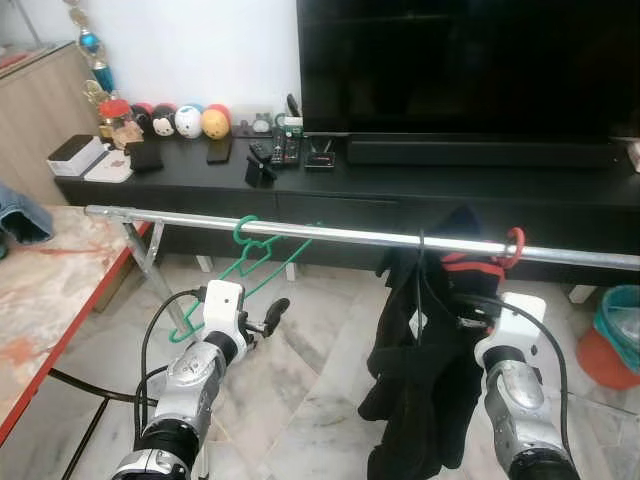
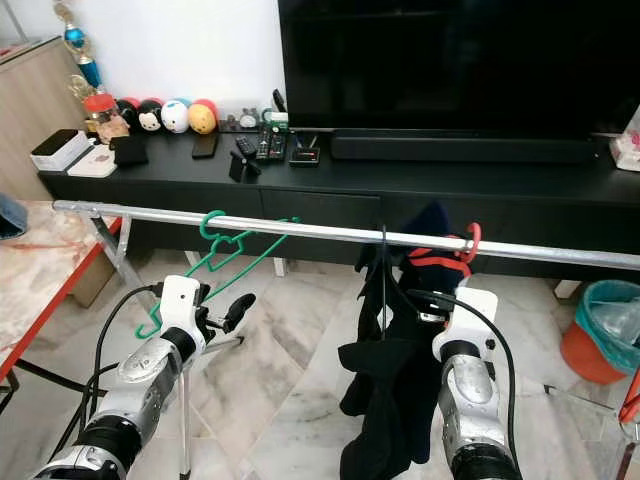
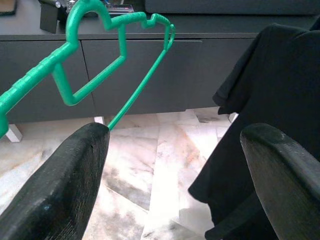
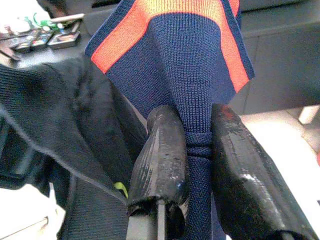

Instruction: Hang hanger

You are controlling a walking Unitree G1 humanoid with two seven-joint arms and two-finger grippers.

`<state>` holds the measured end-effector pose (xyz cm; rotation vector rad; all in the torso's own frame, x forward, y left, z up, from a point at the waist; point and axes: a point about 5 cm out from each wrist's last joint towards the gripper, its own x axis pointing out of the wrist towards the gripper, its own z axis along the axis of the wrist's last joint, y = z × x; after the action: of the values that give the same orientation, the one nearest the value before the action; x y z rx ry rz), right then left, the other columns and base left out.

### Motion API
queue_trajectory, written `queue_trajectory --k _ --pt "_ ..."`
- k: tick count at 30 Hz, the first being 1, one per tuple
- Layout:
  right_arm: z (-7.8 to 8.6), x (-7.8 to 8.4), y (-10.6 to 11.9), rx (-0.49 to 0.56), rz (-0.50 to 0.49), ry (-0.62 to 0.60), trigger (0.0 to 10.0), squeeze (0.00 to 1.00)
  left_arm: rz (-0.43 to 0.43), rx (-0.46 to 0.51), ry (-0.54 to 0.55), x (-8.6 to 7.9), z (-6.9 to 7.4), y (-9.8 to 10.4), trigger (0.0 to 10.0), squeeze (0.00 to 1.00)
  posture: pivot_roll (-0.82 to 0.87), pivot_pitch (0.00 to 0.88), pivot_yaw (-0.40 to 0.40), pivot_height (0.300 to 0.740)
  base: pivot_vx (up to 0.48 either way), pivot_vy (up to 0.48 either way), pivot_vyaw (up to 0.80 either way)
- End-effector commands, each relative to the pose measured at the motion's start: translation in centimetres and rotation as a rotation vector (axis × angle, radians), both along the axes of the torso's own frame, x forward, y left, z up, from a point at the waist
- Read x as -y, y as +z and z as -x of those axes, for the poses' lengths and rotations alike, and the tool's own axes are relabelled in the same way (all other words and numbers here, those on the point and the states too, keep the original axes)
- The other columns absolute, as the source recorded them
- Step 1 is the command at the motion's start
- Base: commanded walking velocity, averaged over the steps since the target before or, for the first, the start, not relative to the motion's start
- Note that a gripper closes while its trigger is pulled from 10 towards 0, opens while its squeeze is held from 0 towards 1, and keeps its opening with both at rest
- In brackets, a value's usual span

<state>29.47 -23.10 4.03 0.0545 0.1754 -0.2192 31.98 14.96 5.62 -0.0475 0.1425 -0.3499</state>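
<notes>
Progress: red hanger point(image 1: 513, 246) hooked on rail point(image 1: 340, 236), seemingly done | right gripper point(image 4: 192, 150) pinching dark garment point(image 1: 420, 380) | left gripper point(image 3: 170, 185) spread, green hanger point(image 1: 250, 265) at its 11 o'clock | release left.

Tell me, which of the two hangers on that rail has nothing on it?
The green hanger, toward the rail's left end in front of the open left gripper. The red-hooked hanger carries dark clothing, pinched by the right gripper.
</notes>
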Motion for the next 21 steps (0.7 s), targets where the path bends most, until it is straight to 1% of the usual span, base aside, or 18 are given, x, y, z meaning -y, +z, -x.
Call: queue_trajectory --k 1,7,11,15,16,17,18,19,20,21 --pt "-0.7 0.0 0.8 0.021 0.0 -0.001 10.0 0.0 -0.014 -0.012 -0.017 0.0 0.1 -0.1 10.0 0.0 -0.04 0.0 0.054 0.74 0.0 0.0 0.0" --pt "-0.4 0.6 -0.1 -0.071 0.001 -0.028 10.0 0.0 -0.014 -0.015 -0.029 0.2 0.1 -0.1 10.0 0.0 -0.04 0.0 0.058 0.74 0.0 0.0 0.0" --pt "-0.2 0.6 -0.5 -0.093 0.002 -0.024 10.0 0.0 -0.014 -0.016 -0.034 0.3 0.1 -0.1 10.0 0.0 -0.04 0.0 0.057 0.74 0.0 0.0 0.0" --pt "-0.2 0.5 -0.5 -0.089 -0.006 -0.02 10.0 0.0 -0.015 -0.018 -0.035 0.2 0.2 -0.2 10.0 0.0 -0.04 0.0 0.056 0.74 0.0 0.0 0.0" --pt "-0.2 0.5 -0.5 -0.088 -0.009 -0.019 10.0 0.21 -0.016 -0.02 -0.034 0.2 0.2 -0.2 10.0 0.0 -0.04 0.0 0.057 0.74 0.0 0.0 0.0" --pt "-0.2 0.4 -0.5 -0.086 -0.012 -0.018 10.0 0.36 -0.016 -0.021 -0.035 0.2 0.2 -0.2 10.0 0.0 -0.04 0.0 0.057 0.74 0.0 0.0 0.0" --pt "-0.2 0.4 -0.4 -0.086 -0.012 -0.018 10.0 0.74 -0.017 -0.022 -0.036 0.2 0.2 -0.2 10.0 0.0 -0.04 0.0 0.057 0.74 0.0 0.0 0.0" --pt "-0.2 0.3 -0.4 -0.086 -0.012 -0.018 10.0 0.74 -0.018 -0.022 -0.036 0.2 0.2 -0.2 10.0 0.0 -0.04 0.0 0.057 0.74 0.0 0.0 0.0" --pt "-0.3 0.3 -0.4 -0.083 -0.013 -0.014 10.0 0.91 -0.018 -0.022 -0.037 0.2 0.2 -0.2 10.0 0.0 -0.04 0.0 0.057 0.74 0.0 0.0 0.0" --pt "-0.3 0.2 -0.4 -0.081 -0.014 -0.012 10.0 0.91 -0.017 -0.022 -0.037 0.2 0.2 -0.2 10.0 0.0 -0.04 0.0 0.057 0.74 0.0 0.0 0.0"
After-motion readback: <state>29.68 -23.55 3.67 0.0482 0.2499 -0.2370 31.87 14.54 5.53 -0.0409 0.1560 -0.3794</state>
